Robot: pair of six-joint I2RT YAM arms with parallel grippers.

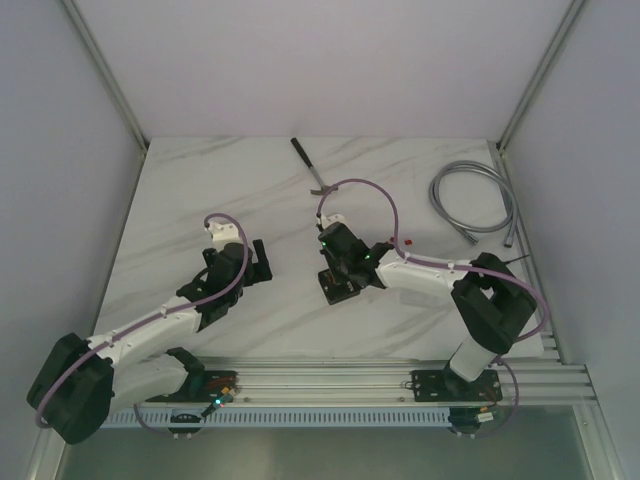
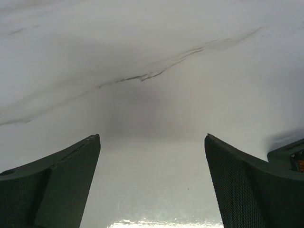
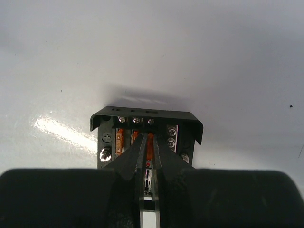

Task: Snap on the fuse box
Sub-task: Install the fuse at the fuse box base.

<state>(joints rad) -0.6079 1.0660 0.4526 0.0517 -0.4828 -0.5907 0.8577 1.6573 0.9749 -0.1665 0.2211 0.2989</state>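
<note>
The fuse box (image 1: 338,287) is a small black square box on the marble table, mid-right. In the right wrist view (image 3: 110,124) its slots show orange fuses and silver screws. My right gripper (image 1: 337,262) hangs right over it, pointing down. Its jaws (image 3: 148,142) stand a thin gap apart over the middle slots. An orange fuse shows between them. My left gripper (image 1: 258,262) is left of the box, wide open and empty (image 2: 152,142) above bare table. A corner of the box (image 2: 293,159) shows at that view's right edge.
A black-handled tool (image 1: 308,163) lies at the back centre. A coiled grey cable (image 1: 475,195) lies at the back right. A small red piece (image 1: 408,241) sits behind the right arm. A metal rail (image 1: 350,380) runs along the near edge.
</note>
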